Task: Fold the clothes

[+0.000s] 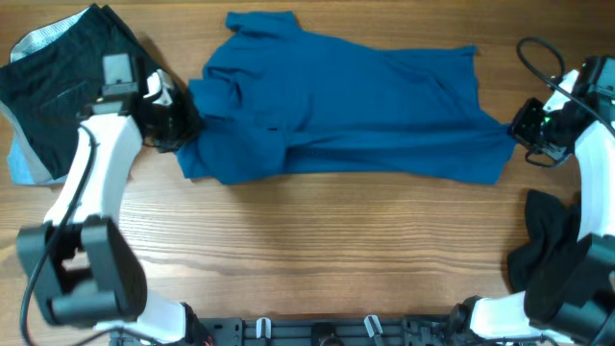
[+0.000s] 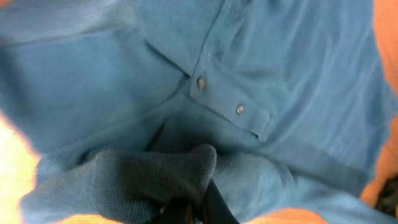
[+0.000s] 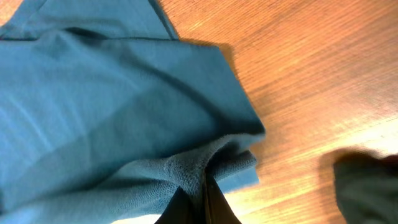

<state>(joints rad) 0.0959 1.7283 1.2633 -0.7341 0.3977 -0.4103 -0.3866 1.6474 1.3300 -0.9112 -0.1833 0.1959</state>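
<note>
At the upper left of the overhead frame lies a black garment with a pale grey lining (image 1: 58, 72), apart from the work. Just right of it your left gripper (image 1: 173, 120) is clamped on the collar end of the blue knit polo shirt (image 1: 356, 106). The left wrist view shows a dark fold of that knit bunched between the fingers at the bottom edge (image 2: 193, 208), with the buttoned placket (image 2: 227, 102) lying just beyond.

The shirt is spread on the brown wooden table (image 1: 317, 250) across the upper middle of the frame, and its long axis runs left to right: collar at the left, hem at the right. Its left third is rumpled and doubled over; the rest lies fairly flat.

At the right edge your right gripper (image 1: 530, 130) is pinched on the hem corner, and the right wrist view shows the cloth gathered into the closed fingers (image 3: 202, 199). Below it sits a crumpled dark cloth (image 1: 553, 221), clear of the shirt.

So the shirt lies between your two grippers, one end in each — neither arm is nearer. Any fold likely runs along that left-right axis, so I judge you should watch the slack at the rumpled collar end.
</note>
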